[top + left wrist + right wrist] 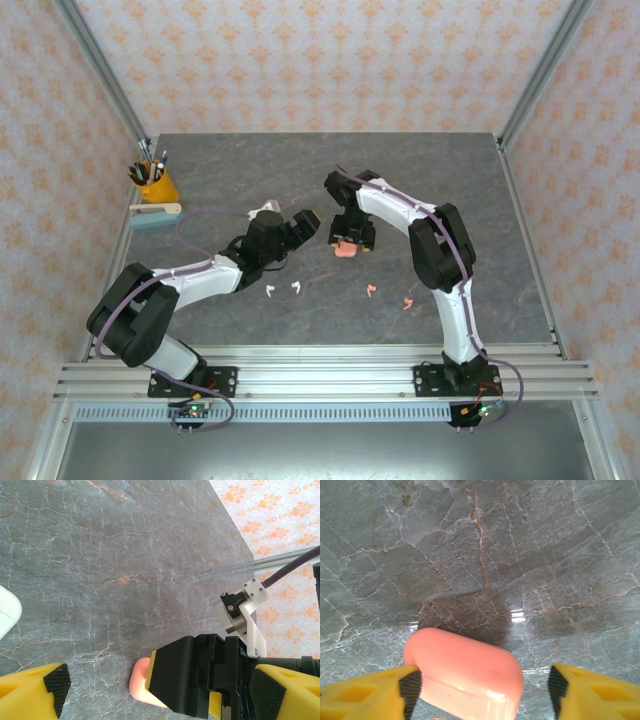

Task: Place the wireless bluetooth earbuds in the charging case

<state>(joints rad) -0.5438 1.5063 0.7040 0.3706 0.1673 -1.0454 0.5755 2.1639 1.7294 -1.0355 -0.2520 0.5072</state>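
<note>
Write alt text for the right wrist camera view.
A salmon-pink charging case lies on the grey marbled table, between the open yellow fingers of the right gripper. The black pad at the picture's left is right at the case's end; the other pad stands clear of it.

The charging case (465,675) is salmon-pink, the table (480,540) grey with pale veins.

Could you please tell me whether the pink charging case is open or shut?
Shut: the pink case is one smooth pebble, its seam a thin line.
</note>
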